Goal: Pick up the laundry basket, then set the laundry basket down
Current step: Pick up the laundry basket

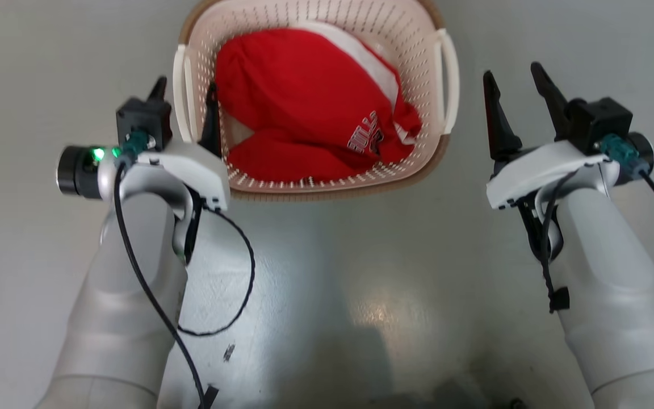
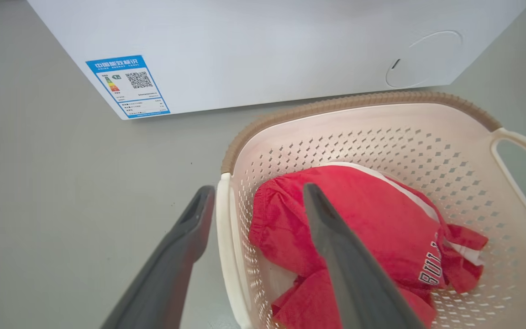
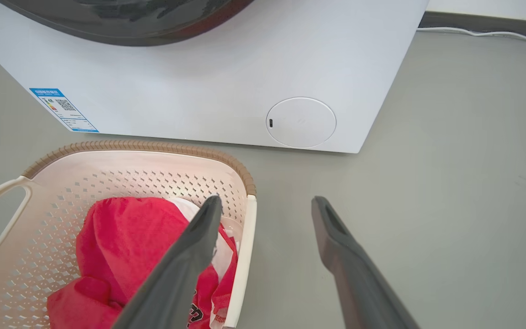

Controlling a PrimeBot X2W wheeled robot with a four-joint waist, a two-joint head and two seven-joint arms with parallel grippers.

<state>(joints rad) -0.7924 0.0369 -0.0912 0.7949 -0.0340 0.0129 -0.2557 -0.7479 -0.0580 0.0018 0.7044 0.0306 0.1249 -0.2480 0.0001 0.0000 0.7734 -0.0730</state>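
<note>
**Operator A:** Where do we locate the laundry basket, and what does it hold?

**Operator B:** We locate the laundry basket (image 1: 327, 17) on the grey floor (image 1: 327, 255), near the front of the white washing machine (image 3: 199, 91). It holds one crumpled red garment (image 1: 304, 96) with white lettering and a white panel.

**Operator A:** What do we record around it?

**Operator B:** We record a blue label (image 2: 128, 87) and a round cover (image 3: 300, 122) on the machine's front, and a white cable (image 3: 486, 33) along the wall.

**Operator A:** How do we describe the arms?

**Operator B:** The left gripper (image 1: 185, 88) straddles the left handle (image 2: 226, 237), one finger outside the wall and one inside, over the garment. Its jaws stand wide; we cannot tell whether either finger touches the handle. The right gripper (image 1: 511, 72) hangs near the right handle (image 1: 449, 79) and apart from it. Its jaws are wide and hold nothing, and both fingers are outside the basket.
</note>
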